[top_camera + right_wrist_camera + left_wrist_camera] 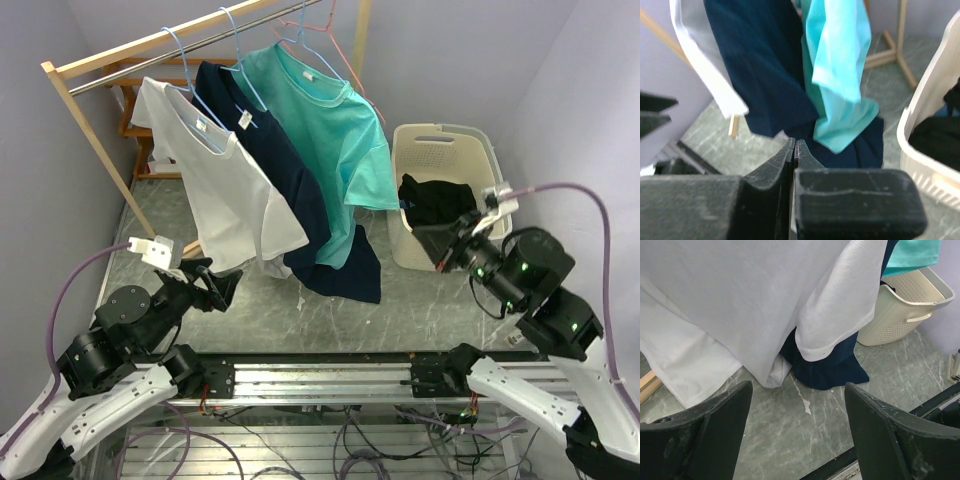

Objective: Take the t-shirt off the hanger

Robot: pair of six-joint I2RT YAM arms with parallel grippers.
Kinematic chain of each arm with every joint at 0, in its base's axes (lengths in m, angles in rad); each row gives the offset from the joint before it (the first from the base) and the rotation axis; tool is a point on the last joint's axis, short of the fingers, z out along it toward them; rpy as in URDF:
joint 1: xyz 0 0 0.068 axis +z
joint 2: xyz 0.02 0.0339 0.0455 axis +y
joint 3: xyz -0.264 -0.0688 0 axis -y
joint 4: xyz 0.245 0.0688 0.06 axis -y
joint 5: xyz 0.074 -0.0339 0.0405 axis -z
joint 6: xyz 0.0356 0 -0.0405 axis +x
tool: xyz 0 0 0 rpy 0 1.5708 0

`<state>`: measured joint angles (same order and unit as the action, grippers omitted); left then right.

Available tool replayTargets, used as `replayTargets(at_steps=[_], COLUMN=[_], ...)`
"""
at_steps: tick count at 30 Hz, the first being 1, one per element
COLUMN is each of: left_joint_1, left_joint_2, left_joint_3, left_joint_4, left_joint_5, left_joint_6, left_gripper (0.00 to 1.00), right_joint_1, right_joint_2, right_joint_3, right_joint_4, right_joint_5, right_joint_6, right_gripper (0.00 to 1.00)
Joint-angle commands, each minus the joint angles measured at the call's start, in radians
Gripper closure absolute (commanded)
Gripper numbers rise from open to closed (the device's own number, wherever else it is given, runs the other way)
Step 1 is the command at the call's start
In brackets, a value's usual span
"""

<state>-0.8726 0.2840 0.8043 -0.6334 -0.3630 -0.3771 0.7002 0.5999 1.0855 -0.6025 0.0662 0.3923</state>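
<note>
Pincers first: my left gripper (225,283) stands wide, its black fingers (705,430) well apart with nothing between them. The right gripper (794,145) is pressed closed, pad against pad, on nothing.

Across the back runs the wooden clothes rack (97,132), below it the marbled table (400,300), and at the right the cream laundry basket (445,140) with dark clothes (435,200) inside. Three shirts hang side by side on the rack: a white t-shirt (215,190) nearest my left arm, a navy t-shirt (285,170) in the middle and a teal t-shirt (340,130) toward the basket. Each is on a thin wire hanger (182,62). The task names no colour. I judge the white one is meant, since my left wrist camera looks straight at its hem and sleeve. None is off its hanger yet.

My worry is a straight downward pull. I expect the neckline would catch on the hanger's shoulders and drag it along the rail, or rock the light rack. The navy hem hangs just behind the white sleeve, so a deep bite could take both fabrics. I cannot tell whether the lowest hems touch the table.

My left arm sits folded low, its gripper aimed at the white hem, near it but apart. My right arm is bent at the elbow, its gripper just beside the basket's front and pointing toward the navy and teal hems.
</note>
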Motion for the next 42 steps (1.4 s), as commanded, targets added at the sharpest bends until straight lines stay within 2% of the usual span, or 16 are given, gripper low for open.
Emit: replayTargets(at_steps=[1,2,4,5,6,7,8,10,11,13,14,18,21,30,38,42], left_joint_1=[-0.003,-0.001,-0.001,-0.002,-0.002,-0.001,-0.002,-0.002,-0.001,-0.002,-0.002,-0.001,0.0,-0.001,-0.001,-0.001], left_joint_2=[-0.019,-0.024,-0.029,-0.028,-0.027,-0.025,-0.02,-0.008,-0.005,0.007,0.013,0.015,0.002,-0.042,-0.039,-0.037], left_joint_3=[0.013,0.012,0.007,0.007,0.008,0.007,0.007,0.007,0.006,0.009,0.011,0.012,0.01,0.007,0.007,0.009], left_joint_4=[0.01,0.011,0.012,0.011,0.01,0.008,0.008,0.012,0.013,0.011,0.008,0.008,0.009,0.01,0.011,0.008], left_joint_5=[0.002,0.005,0.005,0.004,0.005,0.007,0.01,0.023,0.03,0.035,0.035,0.043,0.042,0.028,0.027,0.026], left_joint_6=[0.01,0.015,0.017,0.018,0.019,0.02,0.022,0.027,0.031,0.032,0.032,0.036,0.035,0.033,0.035,0.034], left_gripper=[0.17,0.21,0.32,0.38,0.44,0.49,0.53,0.55,0.54,0.49,0.48,0.47,0.47,0.5,0.52,0.52], right_joint_1=[-0.001,-0.001,-0.002,-0.002,-0.001,-0.001,-0.001,-0.003,-0.002,-0.002,-0.002,-0.007,-0.05,-0.297,-0.313,-0.312], right_joint_2=[0.182,0.227,0.318,0.361,0.398,0.436,0.462,0.508,0.534,0.584,0.613,0.742,0.844,1.081,1.118,1.153], right_joint_3=[0.206,0.25,0.33,0.364,0.397,0.433,0.455,0.5,0.526,0.586,0.617,0.766,0.881,1.191,1.218,1.215], right_joint_4=[-0.03,-0.045,-0.069,-0.076,-0.075,-0.063,-0.047,-0.01,0.004,0.029,0.042,0.07,0.065,-0.01,0.018,0.017], right_joint_5=[0.099,0.115,0.134,0.153,0.167,0.176,0.188,0.207,0.211,0.206,0.192,0.197,0.171,-0.36,-0.565,-0.601], right_joint_6=[-0.102,-0.114,-0.134,-0.146,-0.16,-0.179,-0.194,-0.221,-0.232,-0.252,-0.263,-0.337,-0.39,-0.357,-0.305,-0.286], right_gripper=[1.0,0.9,0.52,0.45,0.53,0.81,0.98,1.0,0.88,0.51,0.39,0.23,0.23,0.32,0.33,0.39])
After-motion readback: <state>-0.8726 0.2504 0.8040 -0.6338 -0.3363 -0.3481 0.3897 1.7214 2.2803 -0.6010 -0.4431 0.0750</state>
